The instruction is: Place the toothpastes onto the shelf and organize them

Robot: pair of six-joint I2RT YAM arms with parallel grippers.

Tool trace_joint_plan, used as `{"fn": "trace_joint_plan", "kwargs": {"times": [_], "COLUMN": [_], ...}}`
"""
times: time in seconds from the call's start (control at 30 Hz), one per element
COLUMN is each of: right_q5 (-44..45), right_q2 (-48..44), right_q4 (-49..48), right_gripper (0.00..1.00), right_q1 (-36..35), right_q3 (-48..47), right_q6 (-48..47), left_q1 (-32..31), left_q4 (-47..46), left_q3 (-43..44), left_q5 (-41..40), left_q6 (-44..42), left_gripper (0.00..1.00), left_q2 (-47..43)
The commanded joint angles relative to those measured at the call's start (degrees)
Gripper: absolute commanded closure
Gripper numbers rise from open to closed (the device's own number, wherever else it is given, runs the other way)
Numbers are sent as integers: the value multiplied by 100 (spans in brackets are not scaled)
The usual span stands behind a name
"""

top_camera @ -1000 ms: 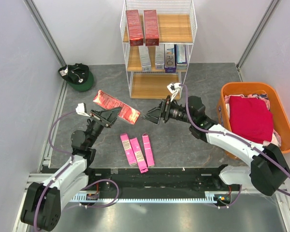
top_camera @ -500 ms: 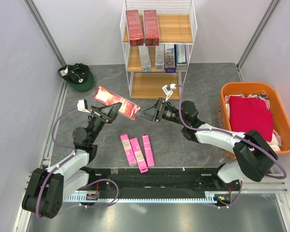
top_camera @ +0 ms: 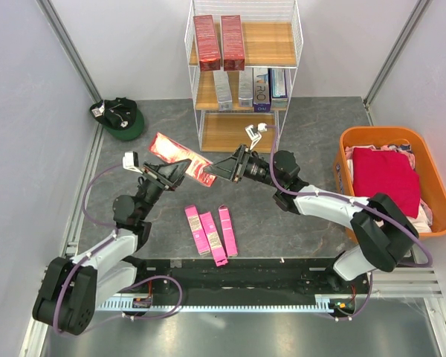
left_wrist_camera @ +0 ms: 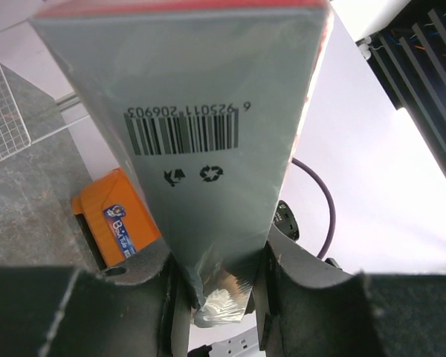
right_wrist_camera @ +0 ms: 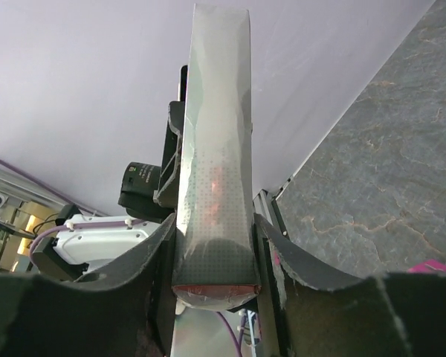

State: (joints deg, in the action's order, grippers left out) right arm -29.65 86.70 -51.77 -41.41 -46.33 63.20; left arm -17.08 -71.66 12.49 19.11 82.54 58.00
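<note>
Above the table (top_camera: pixel 312 126), near the shelf (top_camera: pixel 234 132), my left gripper (left_wrist_camera: pixel 217 286) pinched the middle and my right gripper (right_wrist_camera: pixel 215 260) one end of the dark red toothpaste box (top_camera: pixel 175 151). It looked light, stiff and shiny, so I guessed the flat sides were best to hold

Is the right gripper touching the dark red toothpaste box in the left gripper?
Touching. The right wrist view shows the right gripper closed on both sides of the dark red toothpaste box, no gap.

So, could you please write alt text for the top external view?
The left pincer and the right pincer grip one dark red toothpaste box in front of the white wire shelf. Three pink boxes lie on the grey table.
</note>
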Motion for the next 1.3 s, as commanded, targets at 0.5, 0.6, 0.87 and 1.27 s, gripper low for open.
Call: {"fn": "trace_joint_plan", "kwargs": {"times": [0.5,0.6,0.87,1.27], "right_q5": [706,785,1092,1892], "right_q2": [-1488,-1726,-2306,-2149], "right_q4": [1967,2354,3330,4306], "right_gripper": [83,84,85,87], "right_q1": [98,115,186,493], "right_q3": [-500,-597,-1009,-2475], "right_q6": [-1230,-1380,-1925,-2593], "left_q1": [-23,-23,-23,-23], "left_q4": [6276,7067,8351,8528], "left_q3": [2274,2819,3681,3444], "left_q5": [14,-267,-1304,-1384], "left_q6": [-3884,-4526,-5319,-5125], "left_gripper": [3,3,3,4], "left_q2": [-2170,-2152,-1959,-1520]}}
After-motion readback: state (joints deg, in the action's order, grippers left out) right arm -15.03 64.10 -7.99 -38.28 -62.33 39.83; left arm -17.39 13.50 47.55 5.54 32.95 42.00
